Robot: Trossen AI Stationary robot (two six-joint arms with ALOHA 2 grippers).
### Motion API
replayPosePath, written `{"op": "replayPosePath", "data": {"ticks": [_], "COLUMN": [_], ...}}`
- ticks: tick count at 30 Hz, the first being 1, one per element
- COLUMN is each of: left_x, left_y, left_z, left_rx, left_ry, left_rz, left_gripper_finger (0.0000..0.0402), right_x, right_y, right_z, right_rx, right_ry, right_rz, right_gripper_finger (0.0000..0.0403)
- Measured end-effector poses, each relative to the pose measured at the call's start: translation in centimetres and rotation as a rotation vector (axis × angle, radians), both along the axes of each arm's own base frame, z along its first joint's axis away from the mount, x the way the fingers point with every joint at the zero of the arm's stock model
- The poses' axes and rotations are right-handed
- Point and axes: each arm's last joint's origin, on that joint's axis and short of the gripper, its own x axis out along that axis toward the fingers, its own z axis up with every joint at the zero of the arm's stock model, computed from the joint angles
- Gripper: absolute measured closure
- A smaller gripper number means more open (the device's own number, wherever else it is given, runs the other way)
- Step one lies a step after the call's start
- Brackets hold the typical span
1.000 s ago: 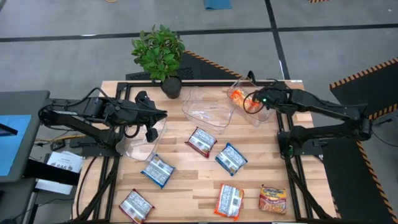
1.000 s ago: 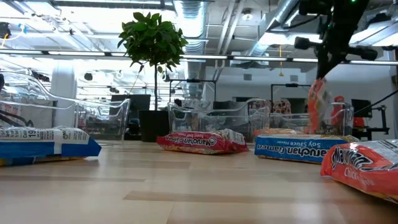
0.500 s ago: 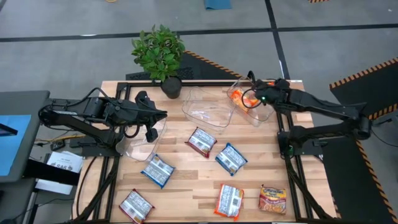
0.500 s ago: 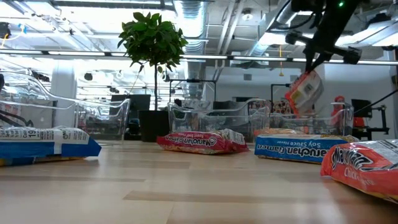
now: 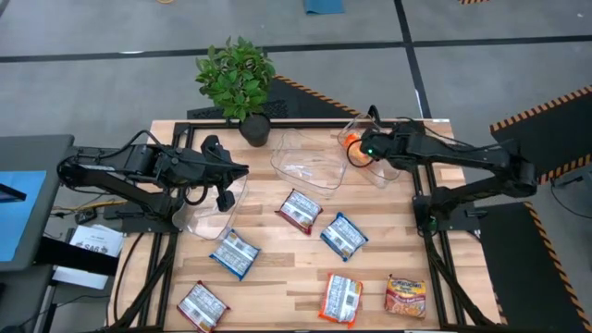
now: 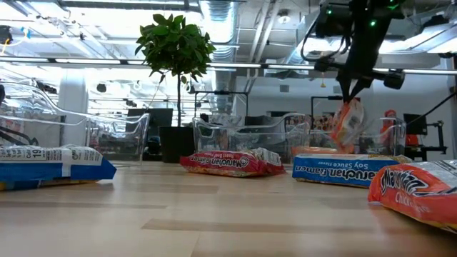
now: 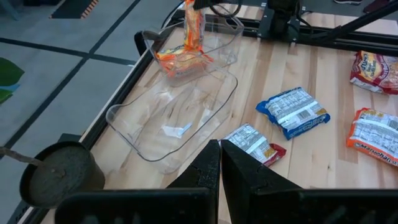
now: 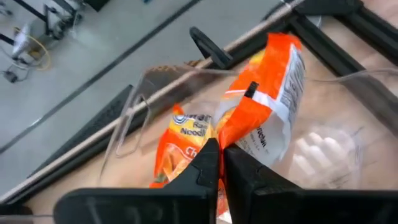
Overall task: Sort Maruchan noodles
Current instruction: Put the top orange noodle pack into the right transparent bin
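Observation:
My right gripper (image 5: 363, 148) is holding an orange noodle packet (image 8: 267, 87) over the clear right bin (image 5: 381, 168) at the table's far right. A second orange packet (image 8: 180, 143) lies flat in that bin. Several more packets lie flat on the near half of the table: red-and-white (image 5: 299, 209), blue-and-white (image 5: 343, 235), blue-and-white (image 5: 234, 253), red-and-white (image 5: 202, 305), orange (image 5: 340, 298) and orange (image 5: 406, 296). My left gripper (image 5: 225, 196) is shut, hovering above the clear left bin (image 5: 205, 218) and touching nothing. My right gripper pinches the orange packet by its upper edge (image 6: 349, 106) between the two fingers, coming from above and pointing down. The packet hangs tilted below the fingers (image 6: 346, 127), its lower end down between the bin's walls. Whether that end touches the packet below, I cannot tell.
A clear middle bin (image 5: 310, 159) with nothing in it stands between the other two bins. A potted plant (image 5: 238, 81) stands at the far edge. Bare wood shows between the packets and along the table's left near side (image 5: 157, 277).
My right gripper has moved toward the table's left edge above the right bin, still holding the orange packet. The packet swung out tilted on the way and still hangs tilted, farther left and a little lower.

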Motion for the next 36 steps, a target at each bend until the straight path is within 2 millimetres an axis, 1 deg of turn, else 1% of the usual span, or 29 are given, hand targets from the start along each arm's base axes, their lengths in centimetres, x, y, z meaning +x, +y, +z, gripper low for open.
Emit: {"op": "replayPosePath", "data": {"ticks": [5,10,14,18,22,25,28,31,33,35,36], "left_x": [0.0,0.0,0.0,0.0,0.0,0.0,0.0,0.0,0.0,0.0,0.0], "left_y": [0.0,0.0,0.0,0.0,0.0,0.0,0.0,0.0,0.0,0.0,0.0], "left_z": [0.0,0.0,0.0,0.0,0.0,0.0,0.0,0.0,0.0,0.0,0.0], "left_rx": [0.0,0.0,0.01,0.014,0.014,0.014,0.014,0.014,0.014,0.014,0.012], "left_ry": [0.0,0.0,0.004,0.006,0.006,0.006,0.006,0.006,0.006,0.005,0.005], "left_rz": [0.0,0.0,-0.006,-0.008,-0.008,-0.008,-0.008,-0.008,-0.008,-0.008,-0.007], "left_gripper_finger": [0.0401,0.0401,0.0401,0.0402,0.0401,0.0401,0.0401,0.0401,0.0401,0.0401,0.0401], "right_x": [0.3,-0.3,-0.9,-1.6,-2.7,-3.6,-4.2,-4.1,-3.5,-2.8,-2.4], "right_y": [0.3,0.5,0.7,1.1,1.9,2.5,3.0,3.4,3.3,2.9,2.5], "right_z": [-0.5,-0.5,-0.2,0.4,0.9,1.2,1.6,2.1,2.3,2.3,2.2], "right_rx": [0.043,0.106,0.135,0.156,0.185,0.209,0.218,0.211,0.201,0.199,0.201], "right_ry": [0.004,0.03,0.058,0.088,0.119,0.175,0.183,0.142,0.106,0.091,0.094], "right_rz": [0.012,0.021,0.063,0.146,0.172,0.225,0.291,0.369,0.438,0.496,0.518], "right_gripper_finger": [0.0356,0.0352,0.0334,0.0292,0.0229,0.0181,0.0149,0.0139,0.0139,0.0149,0.0161]}}
